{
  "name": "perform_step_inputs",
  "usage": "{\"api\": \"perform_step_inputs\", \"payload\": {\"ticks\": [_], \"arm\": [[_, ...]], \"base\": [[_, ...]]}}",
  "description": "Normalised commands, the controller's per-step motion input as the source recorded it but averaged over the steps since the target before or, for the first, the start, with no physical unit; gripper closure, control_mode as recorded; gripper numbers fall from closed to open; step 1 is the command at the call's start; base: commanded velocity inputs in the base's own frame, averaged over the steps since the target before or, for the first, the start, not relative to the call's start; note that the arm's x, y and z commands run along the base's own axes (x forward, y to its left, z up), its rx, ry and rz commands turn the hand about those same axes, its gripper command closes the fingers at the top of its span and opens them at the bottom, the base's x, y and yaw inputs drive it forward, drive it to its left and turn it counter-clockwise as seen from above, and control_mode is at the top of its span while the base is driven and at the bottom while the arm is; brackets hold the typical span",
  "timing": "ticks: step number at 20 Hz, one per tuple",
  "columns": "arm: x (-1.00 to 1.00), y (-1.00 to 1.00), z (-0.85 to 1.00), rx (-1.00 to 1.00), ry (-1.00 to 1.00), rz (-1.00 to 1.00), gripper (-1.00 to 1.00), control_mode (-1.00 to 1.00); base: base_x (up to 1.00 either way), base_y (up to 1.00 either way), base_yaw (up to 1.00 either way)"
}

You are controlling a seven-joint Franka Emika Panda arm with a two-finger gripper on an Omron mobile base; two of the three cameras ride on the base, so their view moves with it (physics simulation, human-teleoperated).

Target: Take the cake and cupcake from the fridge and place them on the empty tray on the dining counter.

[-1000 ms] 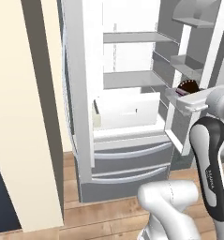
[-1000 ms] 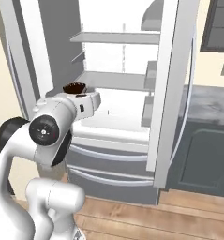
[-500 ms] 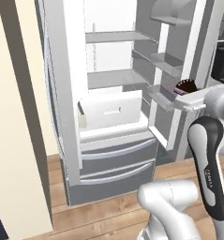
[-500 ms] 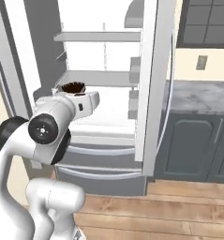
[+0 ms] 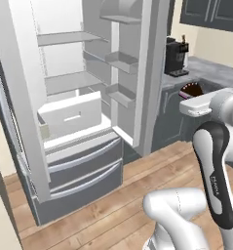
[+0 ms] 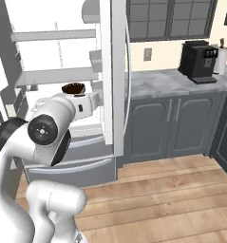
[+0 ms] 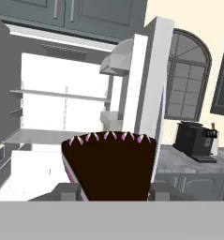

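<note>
My gripper (image 7: 114,191) is shut on the cake (image 7: 111,164), a small wedge-shaped slice with a dark brown top, pink-and-white sides and dabs of cream along its wide edge. It sits on top of the hand in the left base view, cake (image 5: 191,90) over gripper (image 5: 192,97), and likewise in the right base view, cake (image 6: 73,88) over gripper (image 6: 76,95). It is held in the air in front of the fridge (image 5: 74,78), whose doors stand open on white shelves and a pulled-out white bin (image 5: 71,114). The fridge (image 6: 53,76) lies to the left behind the hand. The cupcake, the tray and the dining counter are out of view.
An open fridge door (image 6: 112,71) stands edge-on just right of the hand. Beyond it runs a grey marbled counter (image 6: 167,83) over dark cabinets, with a black coffee machine (image 6: 199,61) and a paper towel roll (image 6: 222,58). Wooden floor (image 5: 118,205) lies in front.
The whole scene has slid left in both base views, so the camera has swung right, away from the fridge toward the counter. The cake stays in the gripper.
</note>
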Motion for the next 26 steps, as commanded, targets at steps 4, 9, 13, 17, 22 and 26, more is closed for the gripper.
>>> {"api": "perform_step_inputs", "payload": {"ticks": [4,9,13,17,22,26], "arm": [[0.0,0.0,0.0,0.0,0.0,0.0,1.0,1.0],[0.0,0.0,0.0,0.0,0.0,0.0,1.0,1.0],[0.0,0.0,0.0,0.0,0.0,0.0,1.0,1.0],[0.0,0.0,0.0,0.0,0.0,0.0,1.0,1.0],[0.0,0.0,0.0,0.0,0.0,0.0,1.0,1.0],[0.0,0.0,0.0,0.0,0.0,0.0,1.0,1.0]], "base": [[-0.57,0.0,-0.45],[-0.25,0.19,-0.47],[-0.2,0.68,-0.44],[-0.38,0.92,-0.4],[-0.46,0.4,-0.46],[-0.45,0.13,-0.5]]}}
